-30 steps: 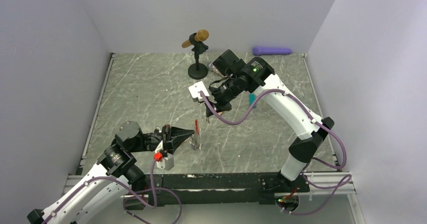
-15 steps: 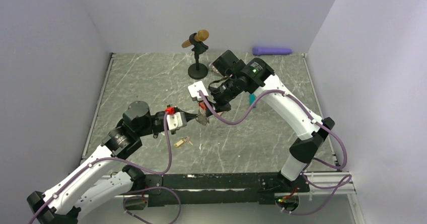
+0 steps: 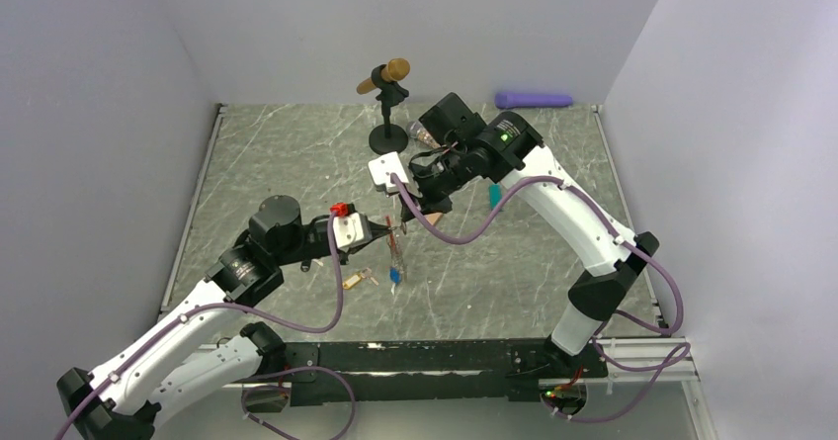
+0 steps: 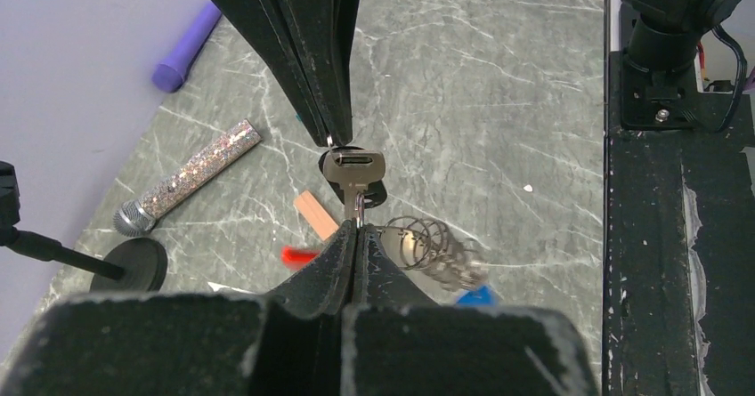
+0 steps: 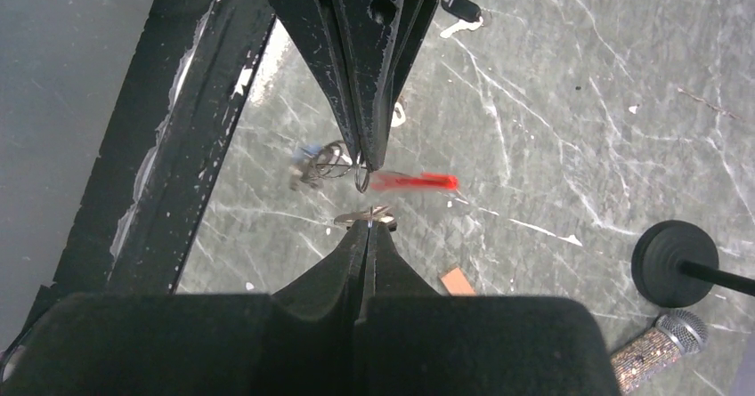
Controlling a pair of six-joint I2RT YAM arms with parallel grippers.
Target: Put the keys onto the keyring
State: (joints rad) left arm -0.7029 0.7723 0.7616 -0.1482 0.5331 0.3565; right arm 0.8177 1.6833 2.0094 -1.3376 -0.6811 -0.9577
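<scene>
My left gripper [image 3: 381,229] [image 4: 356,230] is shut on a small ring of the keyring. The keyring's red clip [image 4: 298,255] [image 5: 414,181] sticks out sideways. Its silvery coil [image 4: 429,241] [image 3: 395,257] hangs below with a blue-tagged key [image 3: 394,276]. My right gripper [image 3: 403,220] [image 5: 369,225] is shut on a metal key [image 4: 353,169] [image 5: 366,217], tip to tip with the left fingers and just short of the ring. A yellow-tagged key [image 3: 358,280] and a black-tagged key [image 5: 461,9] lie on the table.
A tan wooden block [image 4: 316,214] lies below the grippers. A glittery tube [image 4: 191,178], a microphone stand [image 3: 387,135], a teal block [image 3: 494,195] and a purple cylinder [image 3: 534,99] lie farther back. The black front rail [image 4: 677,191] runs along the near edge.
My left gripper has carried the keyring a little way to the right gripper's tip. The coil and blue tag now dangle below. The right arm has barely moved.
</scene>
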